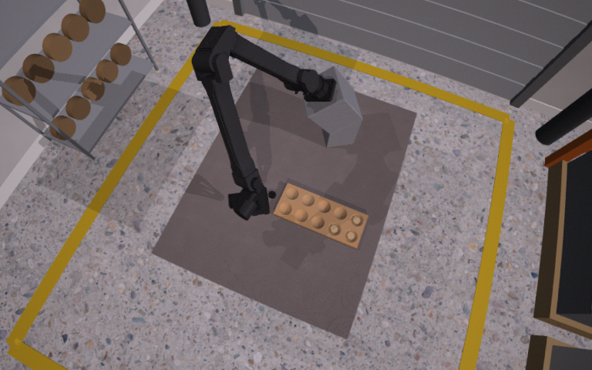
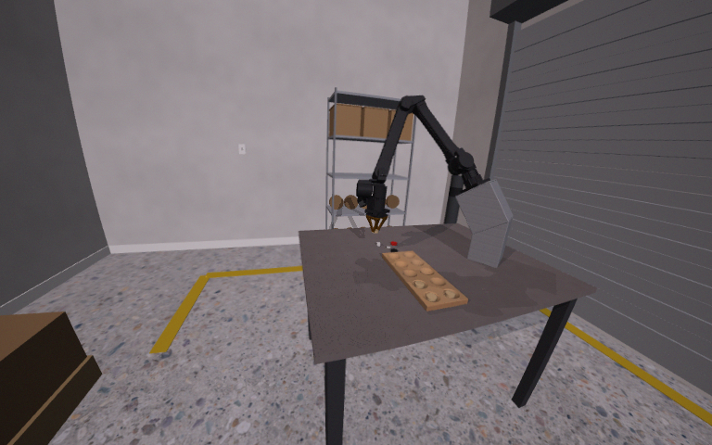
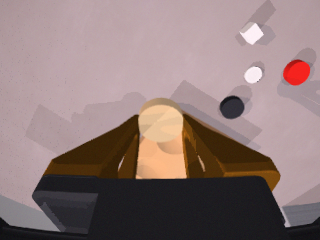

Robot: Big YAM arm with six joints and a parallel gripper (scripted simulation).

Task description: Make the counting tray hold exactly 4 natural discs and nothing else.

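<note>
in the wrist view's centre, we grip a natural disc in our end effector, above the worktop; in the top view, the tray lies just right.

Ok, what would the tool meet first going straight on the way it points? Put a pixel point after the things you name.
Probably the tabletop (image 1: 227,243) (image 2: 357,314) (image 3: 75,60), reached first by the pale disc (image 2: 375,231) (image 3: 161,122) it holds; the tray (image 1: 304,206) (image 2: 446,303) (image 3: 150,157) looks close, and depth is unclear.

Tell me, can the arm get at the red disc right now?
Probably not yet: its gripper is shut on a natural disc. Otherwise, nothing seems to cover the red disc.
</note>
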